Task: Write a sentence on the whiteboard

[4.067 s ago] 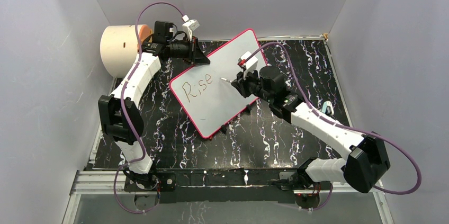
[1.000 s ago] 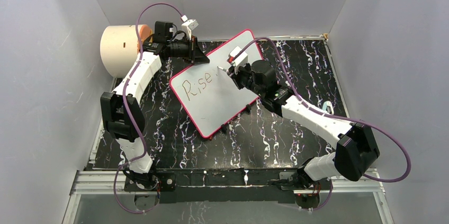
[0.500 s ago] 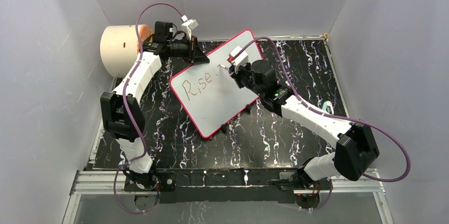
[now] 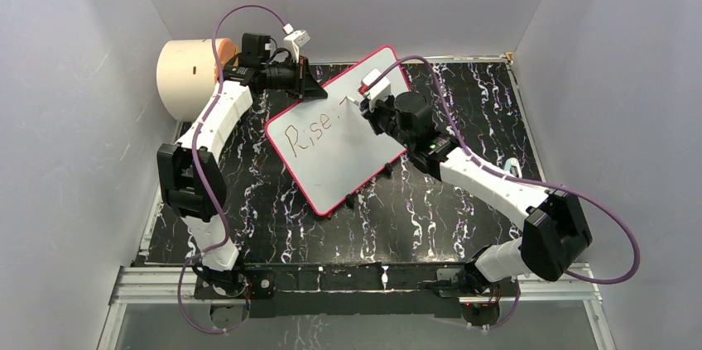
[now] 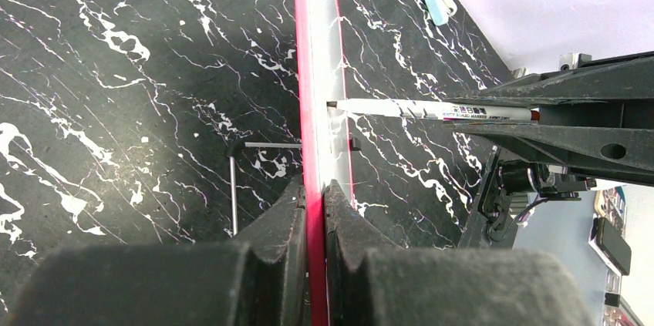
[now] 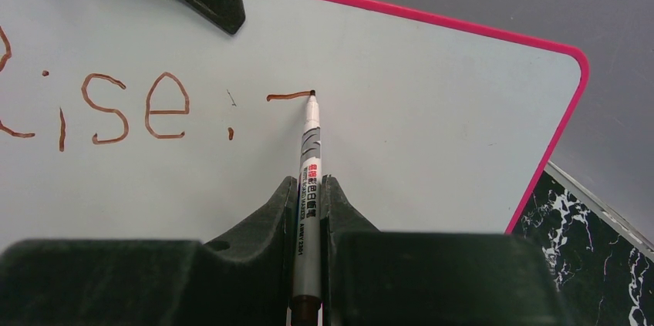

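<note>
The whiteboard (image 4: 348,151) with its pink-red rim stands tilted on the black marbled table. My left gripper (image 4: 310,85) is shut on its upper left edge; the left wrist view shows the rim (image 5: 312,95) clamped between the pads. The sentence (image 6: 123,110) reads "Rise," in reddish-brown, followed by a short horizontal stroke (image 6: 289,96). My right gripper (image 6: 308,187) is shut on a grey marker (image 6: 308,179), whose tip touches the board at the right end of that stroke. The marker also shows in the left wrist view (image 5: 432,110) and the right gripper in the top view (image 4: 364,108).
A cream cylinder (image 4: 186,77) with an orange face stands at the far left behind the left arm. A small light-blue object (image 4: 511,170) lies on the table at the right. Grey walls close in the table on three sides.
Since four seconds ago the right gripper moved up the board with the marker, added a comma after "Rise" and drew a short horizontal stroke. The left gripper has stayed clamped on the board.
</note>
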Robot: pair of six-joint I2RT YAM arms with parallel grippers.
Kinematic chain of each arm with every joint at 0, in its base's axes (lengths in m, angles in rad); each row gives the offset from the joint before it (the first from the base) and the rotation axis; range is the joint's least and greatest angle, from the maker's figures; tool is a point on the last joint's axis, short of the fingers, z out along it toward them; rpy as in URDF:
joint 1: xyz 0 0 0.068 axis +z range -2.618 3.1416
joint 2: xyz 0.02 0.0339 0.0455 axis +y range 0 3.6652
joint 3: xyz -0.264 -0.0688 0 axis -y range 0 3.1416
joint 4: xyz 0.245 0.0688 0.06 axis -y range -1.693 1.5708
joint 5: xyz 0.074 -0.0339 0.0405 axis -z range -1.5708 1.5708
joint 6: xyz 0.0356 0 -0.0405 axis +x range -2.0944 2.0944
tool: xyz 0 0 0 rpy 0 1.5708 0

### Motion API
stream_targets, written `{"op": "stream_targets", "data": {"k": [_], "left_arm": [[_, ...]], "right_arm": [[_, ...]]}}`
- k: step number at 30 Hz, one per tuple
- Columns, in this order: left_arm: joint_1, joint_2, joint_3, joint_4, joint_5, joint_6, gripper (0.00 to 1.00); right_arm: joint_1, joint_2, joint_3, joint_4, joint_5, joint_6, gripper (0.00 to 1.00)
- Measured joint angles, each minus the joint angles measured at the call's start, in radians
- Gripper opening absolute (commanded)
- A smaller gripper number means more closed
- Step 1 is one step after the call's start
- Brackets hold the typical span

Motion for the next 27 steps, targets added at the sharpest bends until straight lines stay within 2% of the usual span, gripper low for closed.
{"op": "stream_targets", "data": {"k": [11,27], "left_arm": [[0.000,0.000,0.000,0.000,0.004,0.000,0.00],[0.000,0.000,0.000,0.000,0.008,0.000,0.00]], "right_arm": [[-0.002,-0.039,0.000,0.000,-0.061,0.003,0.00],[-0.002,-0.004,0.016,0.000,-0.071,0.003,0.00]]}}
